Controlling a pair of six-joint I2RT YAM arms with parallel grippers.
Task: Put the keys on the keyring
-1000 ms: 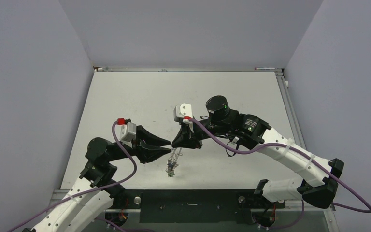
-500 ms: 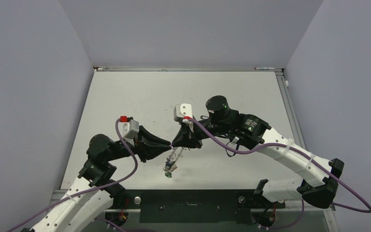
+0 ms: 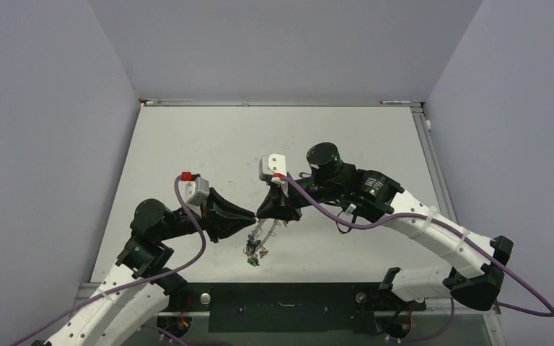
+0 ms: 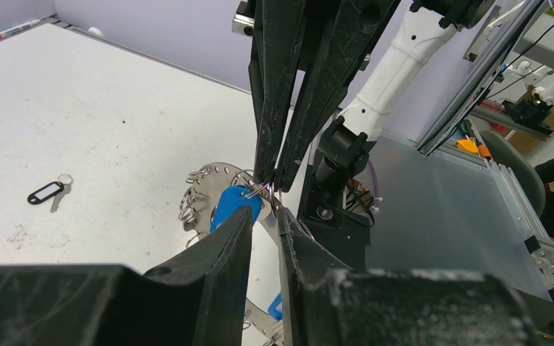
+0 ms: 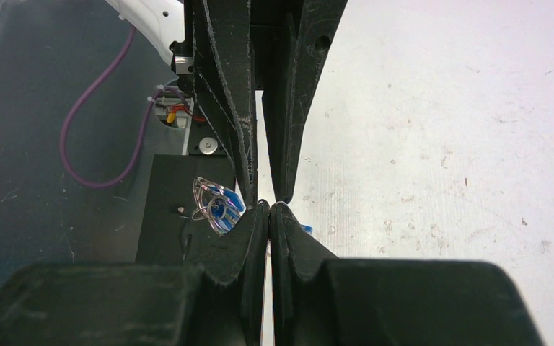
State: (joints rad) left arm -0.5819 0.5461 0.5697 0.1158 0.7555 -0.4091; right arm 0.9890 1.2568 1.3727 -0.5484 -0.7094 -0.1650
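The right gripper (image 3: 260, 215) stays clenched on the keyring (image 3: 259, 244), which dangles with the keys (image 3: 251, 262) at its 6 o'clock above the table (image 3: 209, 144). The left gripper (image 3: 251, 223) has narrowed and moved in from 9 o'clock; I cannot tell whether it grips.

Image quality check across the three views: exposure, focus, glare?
Top view: soft, even light with no glare, but the keys are too small to resolve. Left wrist view: the left fingers are dark and soft, the blue key in focus. Right wrist view: the right fingers are near black, the table very bright.
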